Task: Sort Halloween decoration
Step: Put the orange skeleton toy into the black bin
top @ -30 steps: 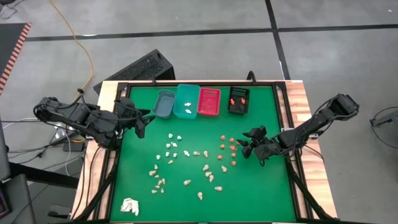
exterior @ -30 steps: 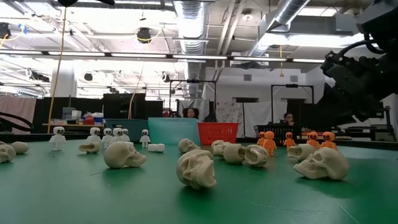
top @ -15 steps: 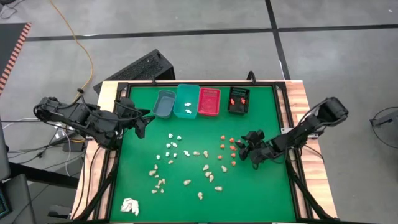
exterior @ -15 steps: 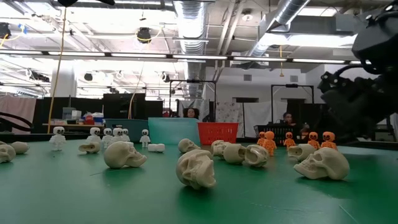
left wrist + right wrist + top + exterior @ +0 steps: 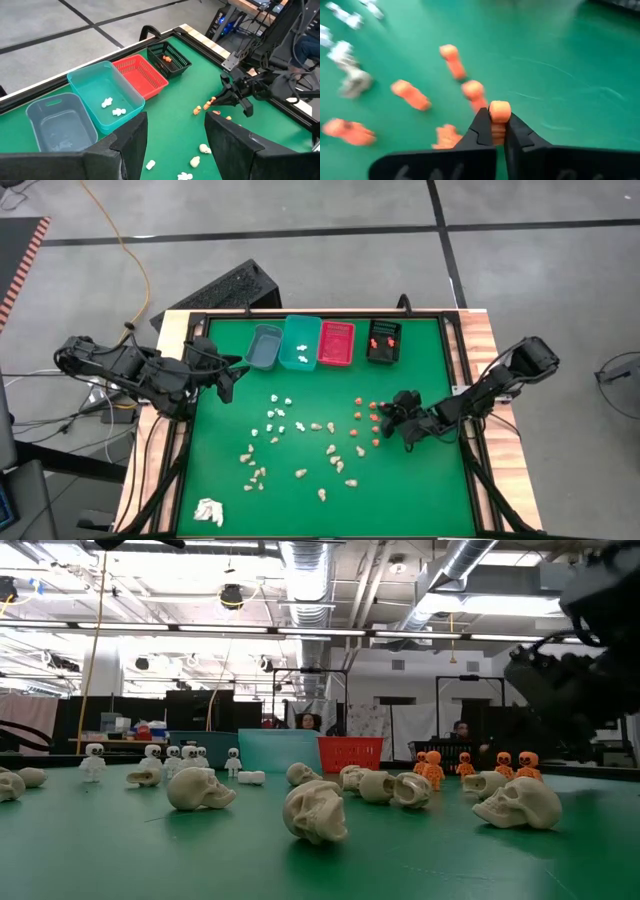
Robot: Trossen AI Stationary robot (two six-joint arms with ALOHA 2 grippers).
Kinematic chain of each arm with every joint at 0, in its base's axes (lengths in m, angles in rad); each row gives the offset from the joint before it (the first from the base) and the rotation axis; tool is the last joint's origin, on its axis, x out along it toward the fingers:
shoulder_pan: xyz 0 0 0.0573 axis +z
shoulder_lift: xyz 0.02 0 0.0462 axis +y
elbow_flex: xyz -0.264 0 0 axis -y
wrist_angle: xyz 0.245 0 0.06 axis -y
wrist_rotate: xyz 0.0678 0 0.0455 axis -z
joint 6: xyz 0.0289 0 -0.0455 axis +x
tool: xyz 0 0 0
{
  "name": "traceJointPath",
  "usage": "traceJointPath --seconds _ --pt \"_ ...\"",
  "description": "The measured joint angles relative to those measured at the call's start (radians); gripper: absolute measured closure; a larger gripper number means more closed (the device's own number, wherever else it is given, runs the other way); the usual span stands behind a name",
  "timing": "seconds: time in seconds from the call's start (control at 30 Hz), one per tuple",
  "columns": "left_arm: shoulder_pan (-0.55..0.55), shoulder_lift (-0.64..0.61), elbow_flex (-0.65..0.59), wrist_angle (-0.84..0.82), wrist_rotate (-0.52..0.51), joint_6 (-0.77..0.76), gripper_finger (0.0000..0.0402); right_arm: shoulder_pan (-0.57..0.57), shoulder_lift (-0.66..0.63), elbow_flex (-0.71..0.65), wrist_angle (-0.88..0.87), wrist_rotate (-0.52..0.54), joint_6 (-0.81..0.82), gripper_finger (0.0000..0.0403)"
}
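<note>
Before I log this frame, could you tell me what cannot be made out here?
- Right gripper: clamped on an orange figure; its fingers hide the body.
- Black bin: contents hidden in the low view.
- Grey bin: near end hidden by the left gripper.

Two dark, jointed robot arms — black cables trailing the left arm (image 5: 120,365) — each ending in black fingers (image 5: 480,131).

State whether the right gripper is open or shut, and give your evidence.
Shut. In the right wrist view, the right gripper has its fingers pinched on an orange figure.
</note>
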Motion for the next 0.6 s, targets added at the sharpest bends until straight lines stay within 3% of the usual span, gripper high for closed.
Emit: traceJointPath --seconds 0.13,0.3,0.47,0.6 --pt "0.000 0.000 0.000 0.000 0.000 0.000 0.0214 -0.026 -0.044 0.056 -0.017 -0.001 -0.044 0.0381" --pt "0.000 0.000 0.000 0.000 0.000 0.001 0.0214 -0.133 -0.162 0.154 -0.211 0.001 -0.135 0.0386" --pt "0.000 0.000 0.000 0.000 0.000 0.001 0.0214 -0.328 -0.283 0.254 -0.444 0.013 -0.269 0.0386" --pt "0.000 0.000 0.000 0.000 0.001 0.002 0.0214 -0.529 -0.323 0.285 -0.471 -0.046 -0.406 0.0382"
